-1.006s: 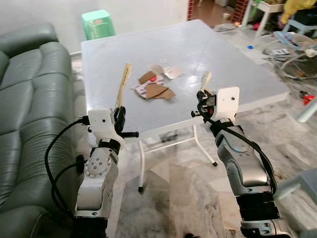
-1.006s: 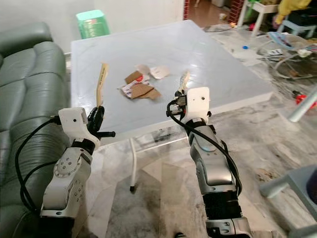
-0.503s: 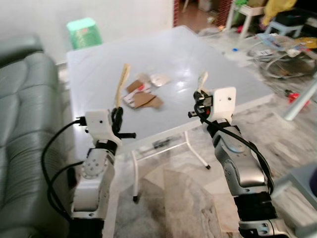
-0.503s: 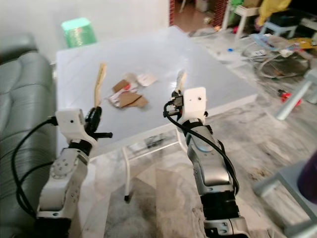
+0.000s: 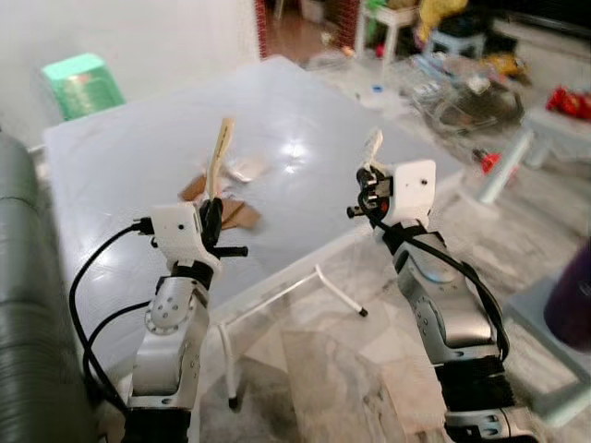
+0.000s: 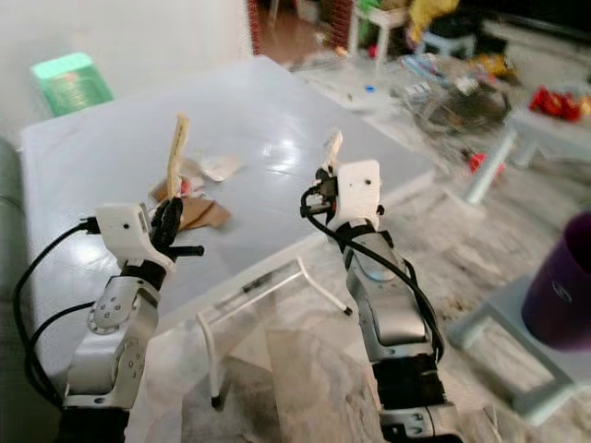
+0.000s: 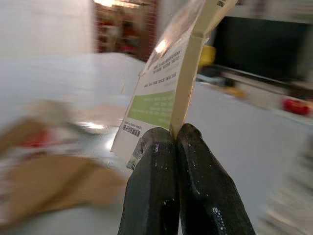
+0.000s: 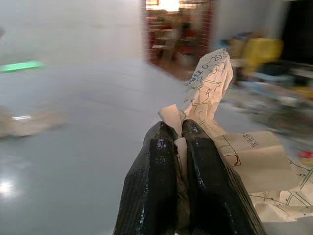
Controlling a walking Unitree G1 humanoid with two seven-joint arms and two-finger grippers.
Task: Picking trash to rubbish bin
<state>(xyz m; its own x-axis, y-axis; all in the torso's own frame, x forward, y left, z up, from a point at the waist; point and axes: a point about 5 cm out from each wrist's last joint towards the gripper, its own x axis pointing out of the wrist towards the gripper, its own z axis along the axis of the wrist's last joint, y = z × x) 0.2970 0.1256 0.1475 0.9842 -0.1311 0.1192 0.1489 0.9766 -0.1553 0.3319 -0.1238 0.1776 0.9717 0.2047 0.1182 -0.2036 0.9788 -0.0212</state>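
From the left eye, a pale grey table (image 5: 138, 166) stretches ahead, with torn cardboard scraps (image 5: 226, 212) and paper bits lying near its middle, and a green stool (image 5: 83, 81) standing beyond its far left corner. The table's near edge runs slantwise across the picture, with white folding legs (image 5: 319, 286) showing under it above a marbled tile floor (image 5: 323, 369). The left gripper (image 5: 211, 214) is raised over the table, pinching a flat card strip (image 5: 220, 152) that stands upright; the right gripper (image 5: 371, 189) is raised over the table's near right edge, pinching a crumpled paper (image 5: 372, 148). From the right eye, the same table sits with a dark sofa edge (image 6: 7, 277) at the far left, while on the right the floor opens toward a cluttered area with white stools and a purple container (image 6: 559, 295) close at the right border. In the left wrist view, the two black fingers (image 7: 156, 196) are pressed together on the folded card, whose green and white printed label faces the camera, above the blurred scraps on the table. In the right wrist view, the fingers (image 8: 161, 186) are clamped on the crumpled printed paper (image 8: 210, 83), with the grey tabletop blurred behind.
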